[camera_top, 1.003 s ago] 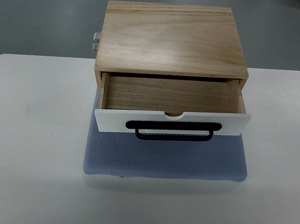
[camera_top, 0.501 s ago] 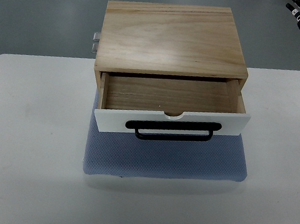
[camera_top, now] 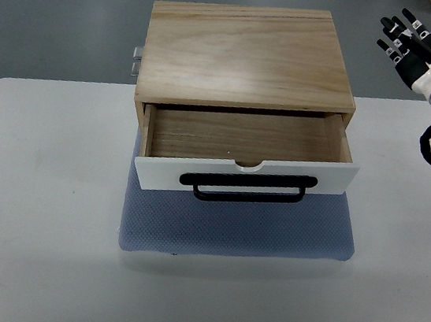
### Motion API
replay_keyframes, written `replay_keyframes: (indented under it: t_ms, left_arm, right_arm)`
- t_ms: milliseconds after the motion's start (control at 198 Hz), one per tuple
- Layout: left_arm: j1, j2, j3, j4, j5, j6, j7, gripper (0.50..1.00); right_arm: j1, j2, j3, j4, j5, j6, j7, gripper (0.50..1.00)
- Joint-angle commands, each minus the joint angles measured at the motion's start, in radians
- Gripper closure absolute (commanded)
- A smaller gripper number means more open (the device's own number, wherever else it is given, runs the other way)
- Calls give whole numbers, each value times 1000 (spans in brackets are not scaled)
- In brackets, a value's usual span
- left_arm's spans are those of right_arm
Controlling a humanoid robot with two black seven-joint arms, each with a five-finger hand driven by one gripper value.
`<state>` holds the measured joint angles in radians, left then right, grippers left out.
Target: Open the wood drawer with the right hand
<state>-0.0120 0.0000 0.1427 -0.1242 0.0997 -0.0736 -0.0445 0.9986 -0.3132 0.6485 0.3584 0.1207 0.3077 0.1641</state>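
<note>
Right hand (camera_top: 412, 45) hangs at the far right corner of the view, off the table edge, fingers spread straight and holding nothing; its arm comes in from the right edge. Wood drawer (camera_top: 247, 151) sits mid-table, already pulled well out of its wooden box (camera_top: 245, 54), inside bare as far as can be seen, white front panel (camera_top: 247, 177) facing near with 1 black handle (camera_top: 244, 187) untouched. Box rests on a blue mat (camera_top: 234, 231) on the white table (camera_top: 37, 185); a small metal fitting (camera_top: 137, 58) shows on the box's left side. Risks, as judged: if the hand comes down for the handle again, a further pull could draw the drawer clear of the box and tip it onto the mat; a sideways tug could drag the whole box, since nothing braces it. A low sweep could clip the box's right edge. Compared with 0.5 s back, the hand has come further into view and moved left; drawer, box and mat unchanged. Left hand not seen.
</note>
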Motion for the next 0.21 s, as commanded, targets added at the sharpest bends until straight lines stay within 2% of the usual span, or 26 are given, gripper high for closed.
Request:
replay_keyframes:
  t_ms: [0,203]
  left_arm:
    - [1,0,0,0,0,0,0,500]
    - [0,0,0,0,0,0,0,500]
  right_arm:
    - [-3,2,0,1,2,-6,3,554]
    - [-11,5,-1,1,0,-7,5,554]
